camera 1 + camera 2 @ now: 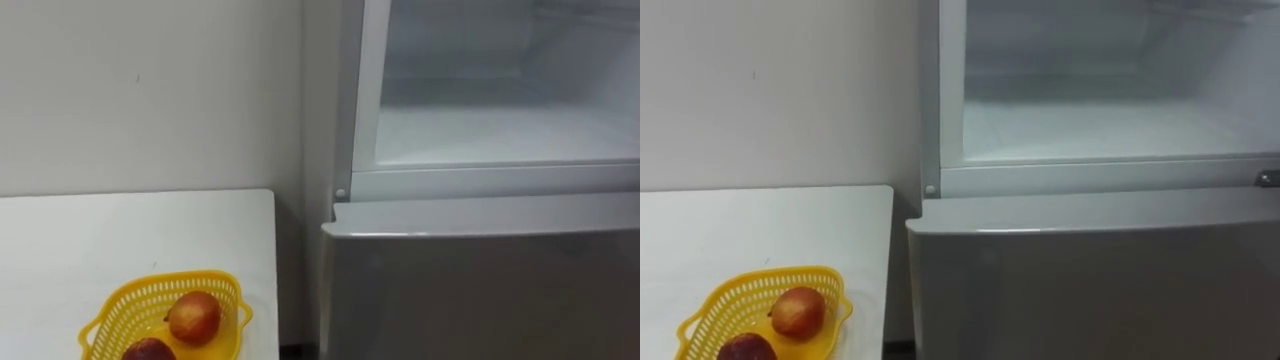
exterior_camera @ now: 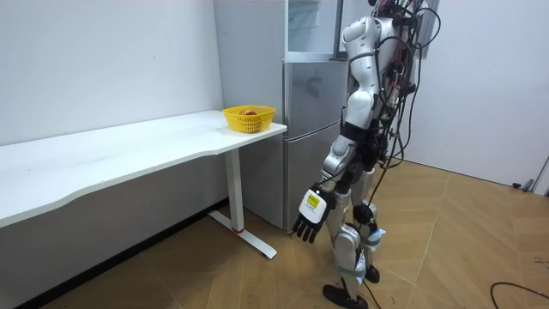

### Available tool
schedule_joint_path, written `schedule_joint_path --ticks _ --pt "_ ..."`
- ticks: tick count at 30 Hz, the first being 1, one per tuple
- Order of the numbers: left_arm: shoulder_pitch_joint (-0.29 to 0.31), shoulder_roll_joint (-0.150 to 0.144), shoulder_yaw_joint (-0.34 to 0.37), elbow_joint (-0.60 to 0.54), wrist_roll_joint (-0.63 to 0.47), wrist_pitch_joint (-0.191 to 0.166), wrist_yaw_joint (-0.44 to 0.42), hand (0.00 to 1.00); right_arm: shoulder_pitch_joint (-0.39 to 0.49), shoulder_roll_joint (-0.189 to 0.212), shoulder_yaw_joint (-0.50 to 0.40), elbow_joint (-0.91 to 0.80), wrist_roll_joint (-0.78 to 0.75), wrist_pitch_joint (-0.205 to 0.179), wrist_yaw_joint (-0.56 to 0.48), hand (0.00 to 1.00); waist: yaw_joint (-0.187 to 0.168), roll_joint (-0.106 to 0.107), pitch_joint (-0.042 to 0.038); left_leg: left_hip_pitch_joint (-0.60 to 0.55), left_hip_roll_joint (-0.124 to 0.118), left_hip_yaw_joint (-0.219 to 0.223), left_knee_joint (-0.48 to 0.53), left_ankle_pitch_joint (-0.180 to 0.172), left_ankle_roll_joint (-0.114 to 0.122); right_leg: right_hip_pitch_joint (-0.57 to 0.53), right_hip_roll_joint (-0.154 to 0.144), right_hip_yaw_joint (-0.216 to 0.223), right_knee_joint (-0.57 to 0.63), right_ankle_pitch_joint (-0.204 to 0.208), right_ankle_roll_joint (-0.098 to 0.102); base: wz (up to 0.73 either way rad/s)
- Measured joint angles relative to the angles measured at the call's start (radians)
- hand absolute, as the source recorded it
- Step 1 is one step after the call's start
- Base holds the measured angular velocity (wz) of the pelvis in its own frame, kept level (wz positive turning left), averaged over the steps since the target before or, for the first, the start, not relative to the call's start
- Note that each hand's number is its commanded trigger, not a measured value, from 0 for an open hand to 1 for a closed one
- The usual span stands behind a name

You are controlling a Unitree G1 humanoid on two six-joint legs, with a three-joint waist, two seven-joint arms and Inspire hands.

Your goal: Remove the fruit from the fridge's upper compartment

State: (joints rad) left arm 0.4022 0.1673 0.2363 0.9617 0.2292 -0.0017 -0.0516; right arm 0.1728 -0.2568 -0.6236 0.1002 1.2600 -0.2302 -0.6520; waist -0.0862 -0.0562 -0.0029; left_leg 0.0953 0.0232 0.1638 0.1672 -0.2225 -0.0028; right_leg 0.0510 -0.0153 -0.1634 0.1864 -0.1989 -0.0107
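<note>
- Looking at the left eye view, the upper fridge compartment (image 1: 500,130) stands open, with its white shelf and pale inner walls on show above the shut grey lower door (image 1: 480,290).
- Just left of the fridge, a white table (image 1: 130,230) runs along the plain wall (image 1: 150,90). A yellow mesh basket (image 1: 135,297) sits near the table's front edge.
- Two fruits lie in the basket, with a small gap between them: an orange-red fruit (image 1: 194,317) and a dark red fruit (image 1: 148,350) at the bottom edge.
- In the right eye view it is the same scene, with a small metal fitting (image 1: 1268,178) at the right end of the compartment's lower frame.
- From the room view, the robot stands upright on the wooden floor (image 2: 463,240), close to the fridge and just past the table end where the basket sits.
- Its left hand (image 2: 309,216) hangs low beside its thigh, well away from fridge and basket. The dark fingers droop loosely, a little bent, and neither hold nor touch anything.
</note>
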Motion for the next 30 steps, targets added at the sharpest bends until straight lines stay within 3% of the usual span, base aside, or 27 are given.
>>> schedule_joint_path --ticks 7,17,30 --pt "0.008 -0.006 0.038 0.002 0.000 -0.005 0.000 0.00 -0.033 -0.010 -0.073 -0.099 0.058 -0.001 0.079 0.00 -0.001 0.001 -0.0006 0.003 0.000 -0.001 0.000 0.000 0.000 0.009 0.000 -0.005 0.001 0.001 -0.001 0.00" --pt "0.022 -0.030 0.065 0.004 0.001 -0.003 0.002 0.00 -0.032 -0.010 -0.103 -0.148 0.113 0.000 0.155 0.00 -0.001 0.012 -0.0031 0.004 0.000 0.000 0.002 0.000 0.000 0.014 -0.002 -0.007 -0.001 0.000 -0.001 0.00" --pt "0.030 -0.036 0.081 0.011 0.000 -0.004 0.004 0.00 -0.034 -0.010 -0.119 -0.160 0.117 0.001 0.170 0.00 -0.023 0.014 -0.0042 0.003 0.001 -0.002 0.013 0.000 0.000 0.017 -0.003 -0.013 0.002 0.000 -0.001 0.00"
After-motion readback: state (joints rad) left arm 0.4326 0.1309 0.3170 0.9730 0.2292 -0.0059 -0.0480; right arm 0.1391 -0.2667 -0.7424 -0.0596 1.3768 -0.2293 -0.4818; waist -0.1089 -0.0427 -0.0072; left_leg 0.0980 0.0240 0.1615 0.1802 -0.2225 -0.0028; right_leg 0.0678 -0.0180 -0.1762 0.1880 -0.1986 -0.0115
